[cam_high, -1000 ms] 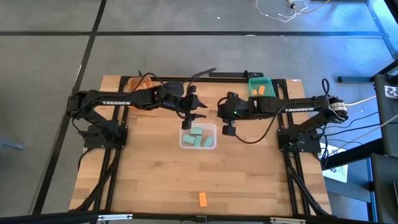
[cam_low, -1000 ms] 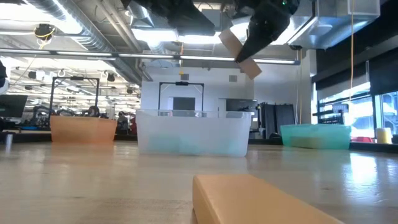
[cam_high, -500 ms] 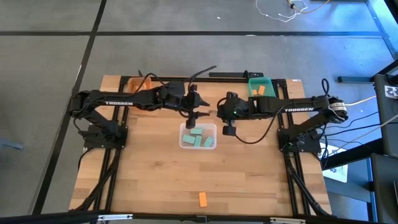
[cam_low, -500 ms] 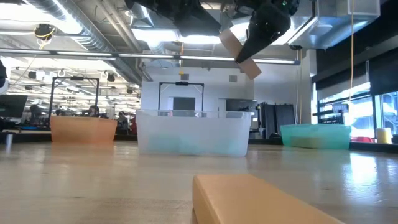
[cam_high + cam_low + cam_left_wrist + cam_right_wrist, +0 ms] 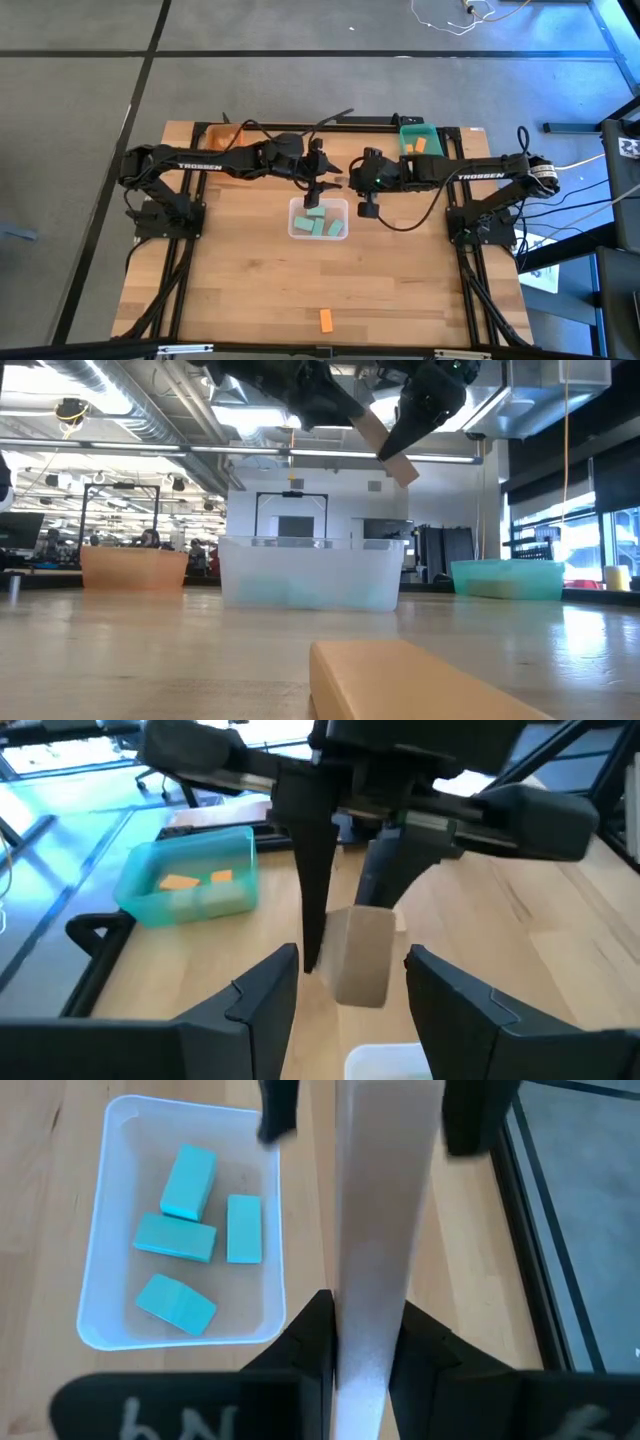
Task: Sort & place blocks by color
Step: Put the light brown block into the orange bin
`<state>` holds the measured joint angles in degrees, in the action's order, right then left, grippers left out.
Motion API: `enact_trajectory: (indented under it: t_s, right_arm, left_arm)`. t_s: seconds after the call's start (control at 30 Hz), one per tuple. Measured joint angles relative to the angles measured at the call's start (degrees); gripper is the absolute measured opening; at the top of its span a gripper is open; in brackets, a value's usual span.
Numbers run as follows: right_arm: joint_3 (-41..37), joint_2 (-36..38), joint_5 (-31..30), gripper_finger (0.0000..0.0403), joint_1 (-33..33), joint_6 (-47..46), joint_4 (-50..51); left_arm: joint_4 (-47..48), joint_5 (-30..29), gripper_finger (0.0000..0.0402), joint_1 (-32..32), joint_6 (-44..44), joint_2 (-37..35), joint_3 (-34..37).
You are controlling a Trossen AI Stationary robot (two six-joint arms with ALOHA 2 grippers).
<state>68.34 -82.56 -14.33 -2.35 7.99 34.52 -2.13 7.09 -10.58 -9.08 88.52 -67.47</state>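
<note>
My right gripper [image 5: 352, 181] [image 5: 365, 1320] is shut on a plain tan block [image 5: 385, 1210] [image 5: 385, 445], high above the right rim of the clear tray [image 5: 318, 218]. Several mint green blocks [image 5: 190, 1240] lie flat in that tray. My left gripper [image 5: 324, 183] [image 5: 352, 960] is open. Its fingers stand on either side of one end of the tan block without touching it. One orange block [image 5: 325, 320] [image 5: 420, 680] lies flat near the table's near edge. Two orange blocks [image 5: 195, 878] lie in the teal tray [image 5: 420, 140]. My right gripper pinches the tan block between its two fingers [image 5: 315, 1330] near its middle. The fingers come from the table's right, slanting down, and cross the block. The block is lifted clear, tilted, and one end [image 5: 400, 468] sticks out toward my left gripper.
An orange tray [image 5: 225, 135] [image 5: 133, 568] stands at the far left of the table, the teal tray [image 5: 505, 578] at the far right. Bare wood [image 5: 250, 280] lies between the clear tray and the near edge. Black frame rails run along both sides.
My left gripper has moved toward the table's right, to the tan block held by my right gripper, and its open fingers now flank one end of the block. My right gripper and the block have kept still.
</note>
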Motion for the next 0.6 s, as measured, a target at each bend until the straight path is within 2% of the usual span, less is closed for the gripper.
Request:
enact_trajectory:
  t_s: [0.33,0.47,0.6]
  right_arm:
    - [0.0,0.0,0.0,0.0057,0.0,0.0,0.0]
    - [0.0,0.0,0.0,0.0057,0.0,0.0,0.0]
    - [0.0,0.0,0.1,0.0057,0.0,-0.3,0.1]
  left_arm:
    - [-4.1,1.7,0.0162,0.0,-0.5,2.6,0.0]
    - [-4.2,1.8,0.0123,0.0,-0.5,2.5,0.0]
    - [-4.4,1.4,0.0065,0.0,-1.1,2.5,0.0]
